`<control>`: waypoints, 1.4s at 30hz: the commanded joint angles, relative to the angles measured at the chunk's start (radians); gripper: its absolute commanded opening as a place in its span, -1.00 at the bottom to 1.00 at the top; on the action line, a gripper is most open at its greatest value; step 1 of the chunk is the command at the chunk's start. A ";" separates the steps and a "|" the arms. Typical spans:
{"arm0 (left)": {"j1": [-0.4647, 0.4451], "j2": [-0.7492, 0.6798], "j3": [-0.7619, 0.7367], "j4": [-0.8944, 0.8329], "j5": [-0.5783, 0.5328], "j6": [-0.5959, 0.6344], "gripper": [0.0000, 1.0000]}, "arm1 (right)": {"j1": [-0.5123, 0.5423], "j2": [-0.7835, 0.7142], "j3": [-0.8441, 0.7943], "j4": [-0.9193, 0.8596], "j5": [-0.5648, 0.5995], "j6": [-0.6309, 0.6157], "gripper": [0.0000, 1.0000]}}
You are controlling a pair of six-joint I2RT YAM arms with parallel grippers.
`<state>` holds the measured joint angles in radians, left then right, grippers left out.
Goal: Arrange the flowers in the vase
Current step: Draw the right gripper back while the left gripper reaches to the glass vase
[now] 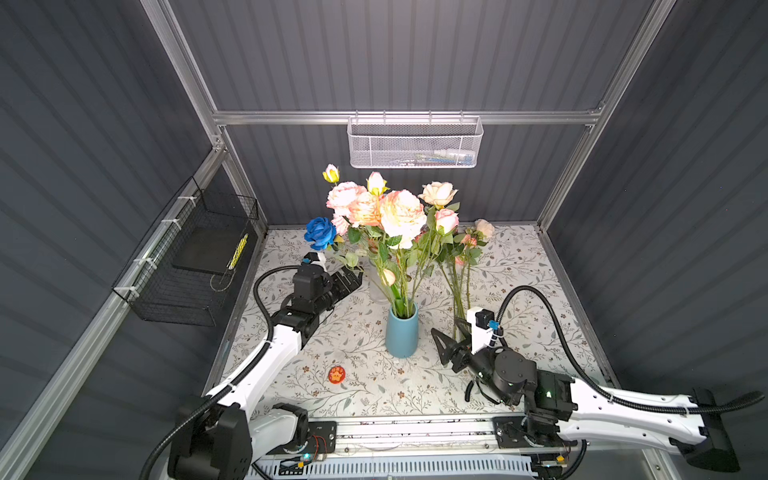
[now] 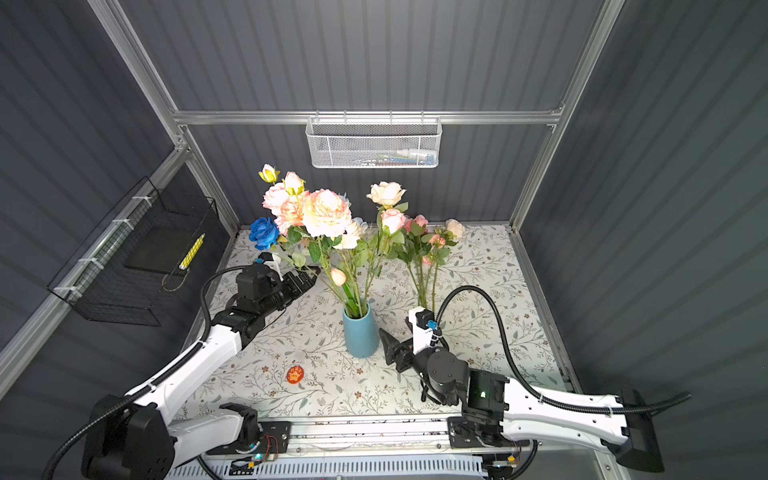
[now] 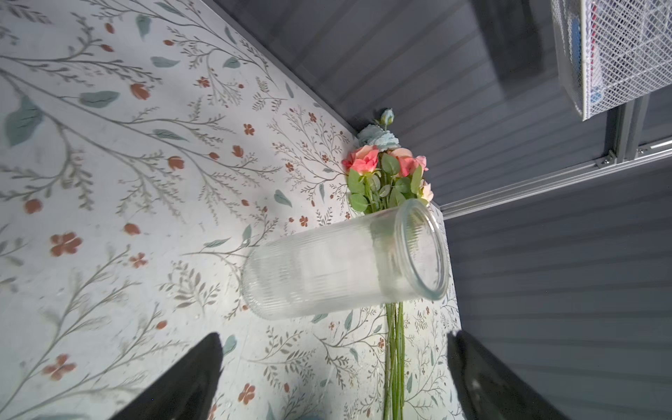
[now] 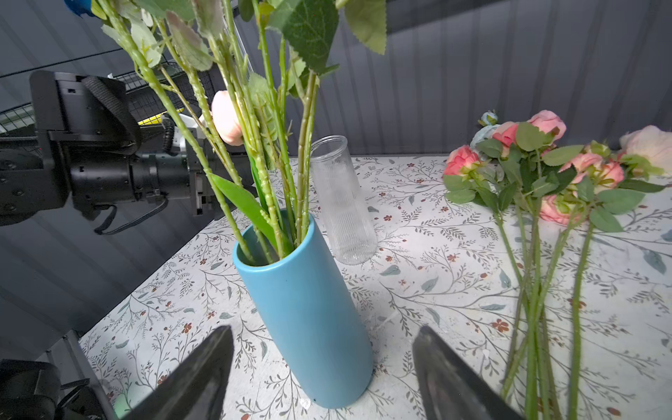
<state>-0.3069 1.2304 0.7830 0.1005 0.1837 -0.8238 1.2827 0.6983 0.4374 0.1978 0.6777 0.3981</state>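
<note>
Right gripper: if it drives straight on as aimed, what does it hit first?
Most likely the blue vase, which stands dead ahead of the open right gripper, framed between its fingers in the right wrist view. The clear glass vase stands farther behind. How close is unclear.

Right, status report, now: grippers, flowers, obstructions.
Open and empty: left gripper, right gripper. Most flowers standing in blue vase; pink bunch lies loose beside it. Empty glass vase behind blue vase; nothing blocking the bunch.
</note>
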 commanded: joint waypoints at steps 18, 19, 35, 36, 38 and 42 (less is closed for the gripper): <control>0.000 0.329 0.263 0.015 0.093 0.109 0.26 | 0.006 -0.089 -0.042 -0.098 0.063 0.061 0.61; 0.000 0.332 0.266 0.009 0.090 0.110 0.16 | 0.006 -0.093 -0.045 -0.100 0.066 0.062 0.61; -0.001 0.223 0.231 -0.189 -0.001 0.098 -0.63 | 0.006 -0.144 -0.078 -0.120 0.101 0.073 0.61; -0.001 0.212 0.226 -0.200 -0.002 0.092 -0.71 | 0.006 -0.144 -0.078 -0.120 0.103 0.074 0.61; -0.002 0.190 0.209 -0.213 -0.005 0.086 -0.81 | 0.006 -0.148 -0.081 -0.117 0.105 0.076 0.61; -0.003 0.153 0.194 -0.250 -0.008 0.086 -1.00 | 0.005 -0.147 -0.086 -0.117 0.108 0.077 0.61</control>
<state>-0.3080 1.3991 1.0077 -0.0441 0.1909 -0.7376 1.2839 0.5598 0.3645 0.0811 0.7559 0.4652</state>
